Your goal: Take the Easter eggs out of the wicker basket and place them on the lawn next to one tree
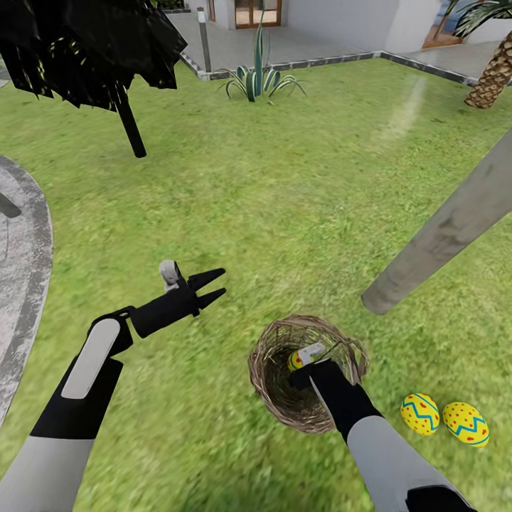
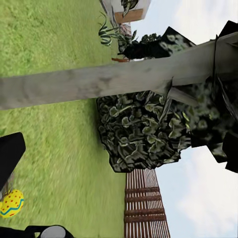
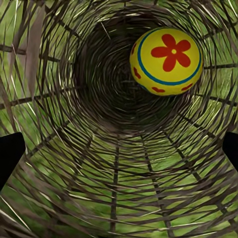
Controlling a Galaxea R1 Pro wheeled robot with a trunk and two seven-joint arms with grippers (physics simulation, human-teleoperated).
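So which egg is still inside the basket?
The egg with the red flower sits inside the wicker basket, where the right gripper reaches in. The other two eggs lie on the lawn beside it.

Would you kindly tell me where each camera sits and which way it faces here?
Head view: on the head, looking down over lawn; both arms, left gripper, wicker basket.
Left wrist view: near that gripper, facing the tree.
Right wrist view: looking into the basket at an egg; dark fingertips.
Shared: basket and that egg.
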